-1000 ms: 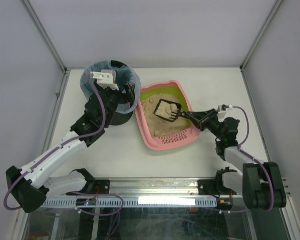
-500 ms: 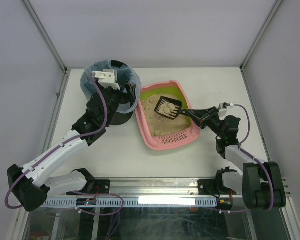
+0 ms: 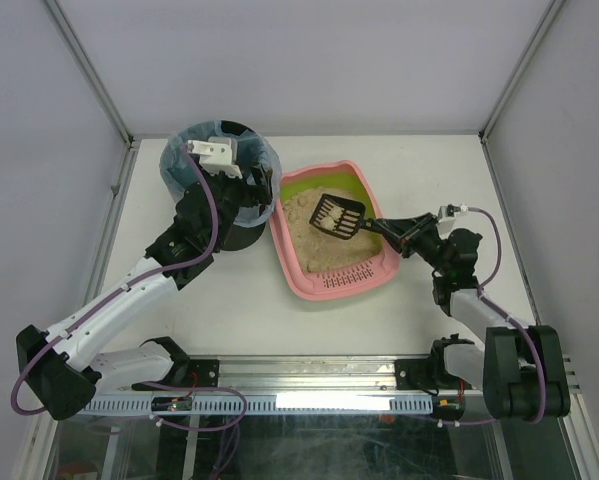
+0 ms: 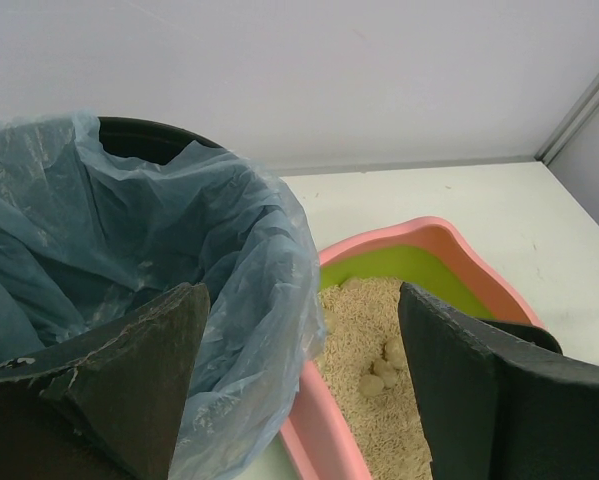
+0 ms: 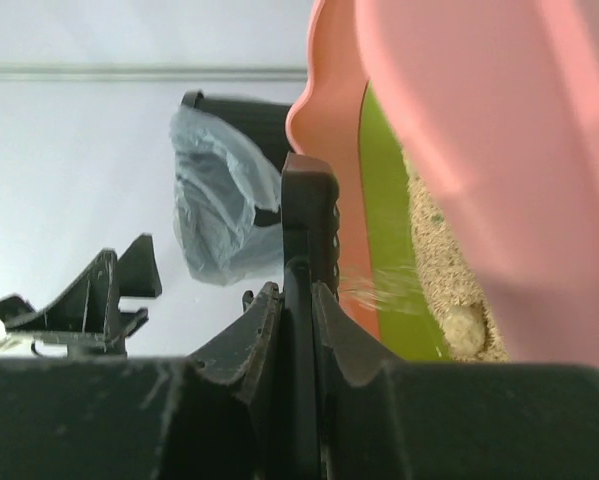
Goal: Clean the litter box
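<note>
Scoop step, I think. My right gripper (image 3: 389,232) pinches scoop (image 3: 337,216) handle tight, scoop up over sand. Left gripper (image 4: 304,385) wide open at bin (image 3: 184,140) edge, holds nothing. Litter box (image 3: 324,292) mid table, just beside bin. Next I need level carry to bin, then tip.

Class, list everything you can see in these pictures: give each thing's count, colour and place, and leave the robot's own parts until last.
litter box: one, pink with lime-green inner rim, middle of the table
litter: tan, inside the litter box
clumps: a few, tan, on the litter
scoop: one, black, slotted, above the litter
bin: one, black with blue bag liner, beside the litter box, far left
table: one, white, under everything
left gripper: one, black, open, fingers either side of the bin's rim
right gripper: one, black, shut on the scoop's handle
</note>
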You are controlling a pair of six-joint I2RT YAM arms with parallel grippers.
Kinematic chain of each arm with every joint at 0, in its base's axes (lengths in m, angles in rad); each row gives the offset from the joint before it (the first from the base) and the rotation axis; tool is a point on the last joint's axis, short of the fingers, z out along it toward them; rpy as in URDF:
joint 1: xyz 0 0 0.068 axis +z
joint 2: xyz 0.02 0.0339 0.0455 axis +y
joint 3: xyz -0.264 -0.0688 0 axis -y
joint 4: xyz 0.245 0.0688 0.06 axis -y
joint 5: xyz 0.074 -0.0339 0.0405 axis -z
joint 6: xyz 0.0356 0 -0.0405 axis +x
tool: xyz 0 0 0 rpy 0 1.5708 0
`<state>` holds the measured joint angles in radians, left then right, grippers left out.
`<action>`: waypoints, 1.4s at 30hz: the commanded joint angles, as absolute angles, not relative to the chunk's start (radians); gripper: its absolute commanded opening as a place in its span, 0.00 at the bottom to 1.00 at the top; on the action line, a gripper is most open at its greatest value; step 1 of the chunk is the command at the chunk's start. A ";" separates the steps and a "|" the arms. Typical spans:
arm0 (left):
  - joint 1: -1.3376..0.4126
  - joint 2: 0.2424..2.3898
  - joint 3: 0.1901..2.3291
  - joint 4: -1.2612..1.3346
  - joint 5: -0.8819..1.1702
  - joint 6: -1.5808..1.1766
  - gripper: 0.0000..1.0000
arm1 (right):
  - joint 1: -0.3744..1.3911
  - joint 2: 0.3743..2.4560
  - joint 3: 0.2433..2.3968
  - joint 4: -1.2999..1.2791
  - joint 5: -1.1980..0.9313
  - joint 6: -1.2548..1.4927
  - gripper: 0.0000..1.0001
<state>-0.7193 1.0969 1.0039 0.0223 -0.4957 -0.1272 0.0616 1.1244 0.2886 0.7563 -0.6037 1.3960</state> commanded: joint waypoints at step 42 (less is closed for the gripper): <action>-0.538 1.049 1.090 -0.021 -0.489 -0.235 0.81 | 0.187 1.169 0.839 0.257 -0.443 1.248 0.00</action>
